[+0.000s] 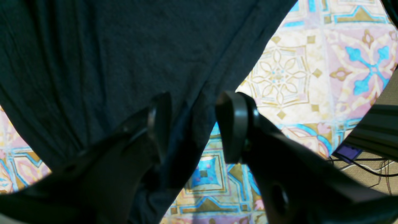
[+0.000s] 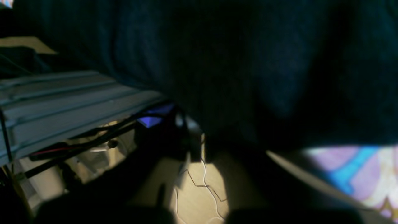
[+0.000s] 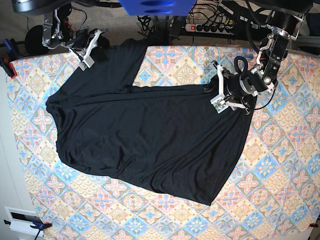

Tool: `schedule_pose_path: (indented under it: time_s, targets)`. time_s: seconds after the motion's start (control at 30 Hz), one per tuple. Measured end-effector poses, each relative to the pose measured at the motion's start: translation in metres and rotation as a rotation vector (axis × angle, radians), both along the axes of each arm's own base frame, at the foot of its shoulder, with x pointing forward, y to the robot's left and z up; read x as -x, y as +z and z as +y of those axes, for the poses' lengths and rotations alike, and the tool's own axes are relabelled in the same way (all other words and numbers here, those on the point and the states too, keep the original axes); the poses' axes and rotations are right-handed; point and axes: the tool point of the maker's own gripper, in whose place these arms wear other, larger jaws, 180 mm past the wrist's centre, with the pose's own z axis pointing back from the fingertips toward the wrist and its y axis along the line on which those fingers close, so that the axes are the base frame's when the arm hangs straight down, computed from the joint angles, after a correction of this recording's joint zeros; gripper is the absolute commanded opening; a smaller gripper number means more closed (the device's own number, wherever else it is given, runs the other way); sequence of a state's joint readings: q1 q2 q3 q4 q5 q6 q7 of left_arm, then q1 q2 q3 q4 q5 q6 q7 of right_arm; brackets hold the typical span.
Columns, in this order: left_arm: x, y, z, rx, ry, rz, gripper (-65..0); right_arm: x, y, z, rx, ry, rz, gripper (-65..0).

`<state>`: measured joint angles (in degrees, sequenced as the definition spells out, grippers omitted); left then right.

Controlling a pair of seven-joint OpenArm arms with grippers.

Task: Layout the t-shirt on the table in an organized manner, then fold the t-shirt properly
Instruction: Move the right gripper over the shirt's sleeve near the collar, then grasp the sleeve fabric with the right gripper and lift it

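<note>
Sprawling across the middle of the table (image 3: pixel 280 165), the t-shirt (image 3: pixel 150 140) lies mostly flat with soft wrinkles, one sleeve reaching toward the far left corner. Beyond the table's far edge sit a power strip (image 3: pixel 210 27) and a tangle of cables (image 3: pixel 210 10); a metal rail (image 2: pixel 62 99) shows just off the edge in the right wrist view. The left gripper (image 1: pixel 192 124) sits at the shirt's far right corner, its jaws parted halfway with nothing between them. The right gripper (image 3: pixel 87 52) is at the far left, by the sleeve end; its jaws are clenched on the shirt, and dark blurred cloth fills its camera.
</note>
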<state>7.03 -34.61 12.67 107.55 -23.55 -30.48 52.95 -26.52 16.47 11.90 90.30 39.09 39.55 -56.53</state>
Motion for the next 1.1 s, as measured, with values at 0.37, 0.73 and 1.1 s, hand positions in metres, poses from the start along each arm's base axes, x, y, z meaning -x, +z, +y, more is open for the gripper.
schedule_pose_path:
  time_s: [0.37,0.73,1.1]
  targets:
    - [-0.009,0.006,0.011,-0.007,0.036,-0.025,-38.7,-0.04,0.094,0.04,-0.1,0.071,-0.345,-65.0]
    - [-0.008,0.005,0.011,-0.009,0.037,-0.02,-38.7,-0.017,0.084,0.058,-0.073,0.182,-0.257,-65.0]
    - [-0.008,0.005,0.012,-0.013,0.041,-0.019,-38.7,-0.052,0.106,0.126,-0.164,0.407,-0.373,-65.0]
